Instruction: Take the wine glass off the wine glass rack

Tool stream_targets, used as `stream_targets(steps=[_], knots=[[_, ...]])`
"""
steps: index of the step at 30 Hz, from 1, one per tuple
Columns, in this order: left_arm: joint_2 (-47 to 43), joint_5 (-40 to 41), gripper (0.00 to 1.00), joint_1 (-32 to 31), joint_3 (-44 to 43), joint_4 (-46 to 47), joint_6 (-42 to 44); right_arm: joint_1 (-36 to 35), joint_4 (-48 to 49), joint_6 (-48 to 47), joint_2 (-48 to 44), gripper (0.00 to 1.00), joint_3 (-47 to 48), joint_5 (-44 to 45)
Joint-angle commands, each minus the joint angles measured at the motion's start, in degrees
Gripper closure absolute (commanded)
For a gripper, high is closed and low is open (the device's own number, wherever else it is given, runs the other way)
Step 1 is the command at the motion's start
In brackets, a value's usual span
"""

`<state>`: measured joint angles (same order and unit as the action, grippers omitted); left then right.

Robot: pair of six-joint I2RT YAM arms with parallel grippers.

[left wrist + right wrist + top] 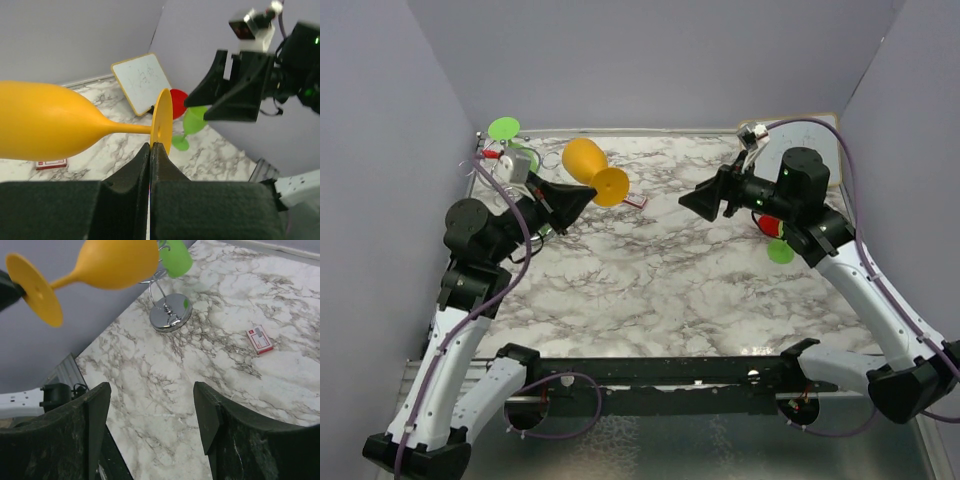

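Orange wine glass on its side in the air, near the wine glass rack (worktop's far-left corner), left gripper clenched on its foot rim, right gripper released, facing across a gap.

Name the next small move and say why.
Probably bring the right gripper toward the orange wine glass: the left gripper pinches only its foot, sideways in the air, clear of the wine glass rack, and the right fingers stand open facing it.

The wine glass hangs sideways right of the rack (foot in left pincer).
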<state>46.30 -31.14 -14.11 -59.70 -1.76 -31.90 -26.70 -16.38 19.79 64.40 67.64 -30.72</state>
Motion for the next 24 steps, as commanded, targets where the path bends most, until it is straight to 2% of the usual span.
stream_targets(steps=[1,5,7,10,14,20,24], knots=[[-6.24,2.85,1.0,-6.4,6.85,2.42,20.01,-0.37,2.55,7.95,2.51,0.32,2.8,-1.59],[-11.67,6.46,1.0,-14.45,15.02,3.97,31.94,-0.34,-0.21,7.56,6.95,0.29,8.42,-3.72],[-13.61,9.05,1.0,-19.02,18.52,3.96,37.01,-0.38,-2.94,6.74,10.27,0.27,12.39,-7.46],[-16.52,14.23,1.0,-27.19,23.48,3.96,44.34,-0.43,-9.84,5.29,16.63,0.17,19.3,-14.22],[-18.51,21.48,1.0,-38.13,28.8,3.64,53.25,-0.43,-19.21,1.75,24.5,0.15,27.45,-20.54],[-17.59,30.28,1.0,-50.19,31.31,1.09,60.55,-0.45,-26.13,-6.38,29.43,0.14,32.67,-20.0],[-15.71,35.73,1.0,-56.46,32.73,-0.52,63.34,-0.77,-33.73,-12.14,34.64,0.17,35.32,-21.93]])
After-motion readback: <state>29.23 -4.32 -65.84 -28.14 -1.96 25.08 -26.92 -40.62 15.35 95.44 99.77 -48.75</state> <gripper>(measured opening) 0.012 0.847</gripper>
